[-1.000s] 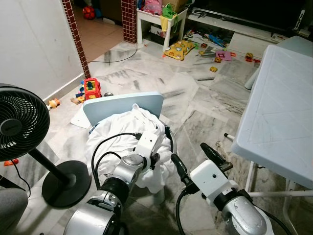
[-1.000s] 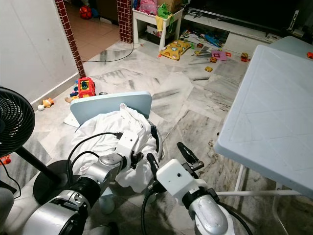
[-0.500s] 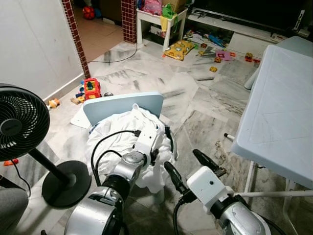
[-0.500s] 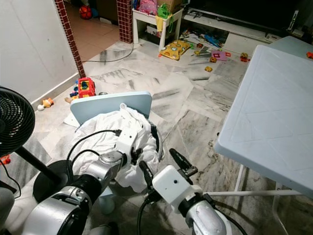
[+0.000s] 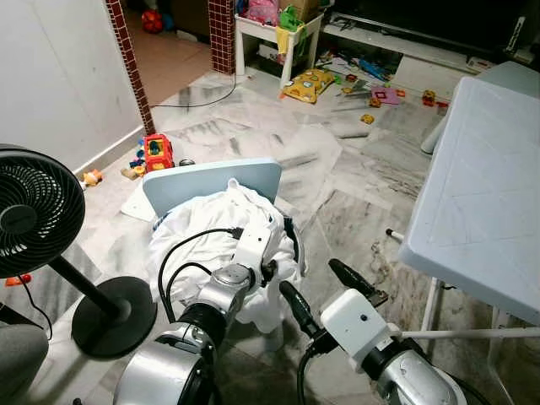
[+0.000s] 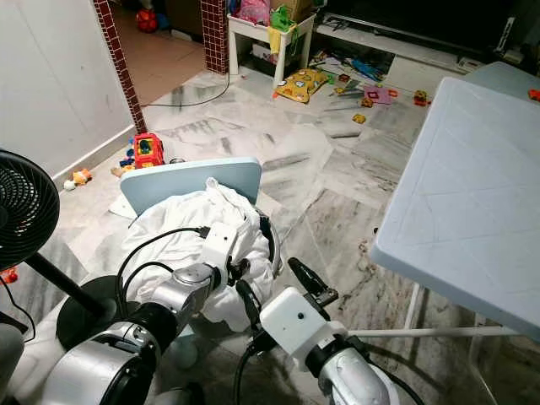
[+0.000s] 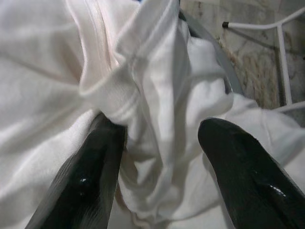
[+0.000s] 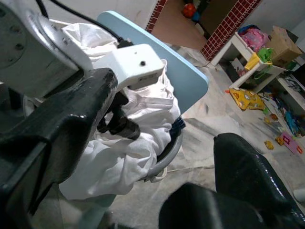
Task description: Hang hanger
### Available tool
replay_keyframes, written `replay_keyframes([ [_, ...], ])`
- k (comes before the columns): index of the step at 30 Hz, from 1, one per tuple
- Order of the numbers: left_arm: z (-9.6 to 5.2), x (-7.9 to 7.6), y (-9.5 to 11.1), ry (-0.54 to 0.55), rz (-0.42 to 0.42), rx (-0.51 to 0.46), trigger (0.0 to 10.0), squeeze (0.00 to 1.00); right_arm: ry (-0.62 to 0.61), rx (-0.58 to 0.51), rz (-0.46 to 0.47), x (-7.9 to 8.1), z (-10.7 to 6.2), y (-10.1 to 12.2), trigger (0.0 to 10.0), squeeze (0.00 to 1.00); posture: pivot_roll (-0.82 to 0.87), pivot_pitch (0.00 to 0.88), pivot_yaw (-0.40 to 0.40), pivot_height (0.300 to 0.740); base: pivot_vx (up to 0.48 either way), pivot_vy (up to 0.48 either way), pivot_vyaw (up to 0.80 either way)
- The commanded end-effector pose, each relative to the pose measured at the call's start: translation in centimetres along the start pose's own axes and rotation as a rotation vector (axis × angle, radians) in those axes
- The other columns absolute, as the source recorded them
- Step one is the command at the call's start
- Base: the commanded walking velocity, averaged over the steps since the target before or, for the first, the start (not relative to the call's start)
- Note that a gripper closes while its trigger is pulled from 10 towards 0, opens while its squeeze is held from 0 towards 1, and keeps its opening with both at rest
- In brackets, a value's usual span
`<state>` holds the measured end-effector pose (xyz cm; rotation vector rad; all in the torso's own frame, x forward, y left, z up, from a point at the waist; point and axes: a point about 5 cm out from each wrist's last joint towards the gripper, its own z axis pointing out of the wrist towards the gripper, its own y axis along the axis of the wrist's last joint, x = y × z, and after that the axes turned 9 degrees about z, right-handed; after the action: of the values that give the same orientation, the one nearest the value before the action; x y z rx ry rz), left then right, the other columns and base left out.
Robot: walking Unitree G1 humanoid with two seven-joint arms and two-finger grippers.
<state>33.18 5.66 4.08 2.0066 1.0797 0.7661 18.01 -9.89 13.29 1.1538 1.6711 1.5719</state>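
Reaching into the heap of white clothing [image 5: 215, 232] on the small pale-blue chair [image 5: 211, 181], the left gripper [image 7: 152, 171] had its two black fingers spread apart with a bunched fold of white fabric lying between them, the near finger [image 7: 90, 176] touching the cloth; whether it had pinched anything was not clear. The step in hand looked like fishing the hanger [image 5: 293, 240] out of that heap. The curved rim of the basket holding the clothes showed at the right edge of the pile, just beside the chair seat. Doing this well would likely mean closing on the cloth and not on that rim, then lifting slowly so the garment came with the gripper and did not slide off the chair.

The right gripper [image 5: 325, 283] hovered low and near, just right of the heap, its fingers wide apart and holding nothing.

A white folding counter [image 5: 485, 194] stood to the right, a black pedestal fan [image 5: 38, 224] to the left, and toys lay scattered on the marble floor [image 5: 337, 181] farther off.

The hanger was probably buried under the fabric, so its shape and hook could not be made out. No rail or rod to hang it on could be identified. The chair's legs were mostly hidden by the cloth and the left arm.
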Motion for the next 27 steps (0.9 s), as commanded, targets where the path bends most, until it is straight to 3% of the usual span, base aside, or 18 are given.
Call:
replay_keyframes([
  [1,0.1,0.1,0.6,0.008,0.007,-0.012,10.0,0.0,0.006,-0.012,-0.009,0.3,-0.2,0.4,10.0,0.0,-0.1,0.108,-0.063,0.74,0.0,0.0,0.0],
  [4,0.0,0.6,1.3,0.035,-0.03,-0.057,10.0,0.0,0.006,-0.014,-0.008,0.4,-0.1,0.4,10.0,0.0,-0.1,0.108,-0.063,0.74,0.0,0.0,0.0],
  [8,0.0,0.5,1.4,0.026,-0.028,-0.053,2.1,0.0,0.012,-0.012,-0.006,0.6,-0.1,0.3,10.0,0.0,-0.1,0.109,-0.064,0.74,0.0,0.0,0.0],
  [9,0.1,0.5,1.4,0.026,-0.028,-0.053,2.1,0.0,0.013,-0.011,-0.006,0.6,-0.1,0.3,10.0,0.0,-0.1,0.109,-0.064,0.74,0.0,0.0,0.0],
  [12,0.1,0.5,1.2,0.02,-0.032,-0.045,0.2,0.0,0.014,-0.011,-0.006,0.7,-0.1,0.3,10.0,0.0,-0.1,0.11,-0.062,0.74,0.0,0.0,0.0],
  [14,0.1,0.4,1.0,0.017,-0.036,-0.035,0.0,0.0,0.016,-0.011,-0.006,0.7,-0.1,0.3,10.0,0.0,-0.1,0.11,-0.063,0.74,0.0,0.0,0.0],
  [15,0.1,0.3,0.9,0.015,-0.037,-0.028,0.4,0.0,0.017,-0.01,-0.007,0.7,-0.1,0.3,10.0,0.0,-0.1,0.11,-0.062,0.74,0.0,0.0,0.0],
  [16,0.1,0.2,0.8,0.007,-0.035,-0.022,1.9,0.0,0.018,-0.01,-0.007,0.7,-0.1,0.3,10.0,0.0,-0.1,0.11,-0.062,0.74,0.0,0.0,0.0],
  [17,0.1,-0.1,0.6,-0.009,-0.023,-0.012,6.2,0.0,0.02,-0.009,-0.008,0.7,-0.1,0.3,10.0,0.0,-0.1,0.11,-0.062,0.74,0.0,0.0,0.0],
  [18,0.1,-0.3,0.5,-0.02,-0.01,-0.004,6.2,0.0,0.021,-0.009,-0.008,0.7,-0.1,0.3,10.0,0.0,-0.1,0.11,-0.062,0.74,0.0,0.0,0.0],
  [19,0.1,-0.3,0.4,-0.022,-0.008,-0.002,10.0,0.0,0.022,-0.009,-0.009,0.7,-0.1,0.3,10.0,0.0,-0.1,0.109,-0.062,0.74,0.0,0.0,0.0],
  [26,0.1,-0.7,0.1,-0.028,-0.013,0.01,10.0,0.0,0.026,-0.007,-0.007,0.8,0.0,0.3,10.0,0.0,-0.1,0.108,-0.06,0.74,0.0,0.0,0.0],
  [27,0.1,-0.8,0.1,-0.033,-0.018,0.013,10.0,1.0,0.028,-0.006,-0.007,0.8,0.0,0.3,10.0,0.0,-0.1,0.108,-0.06,0.74,0.0,0.0,0.0],
])
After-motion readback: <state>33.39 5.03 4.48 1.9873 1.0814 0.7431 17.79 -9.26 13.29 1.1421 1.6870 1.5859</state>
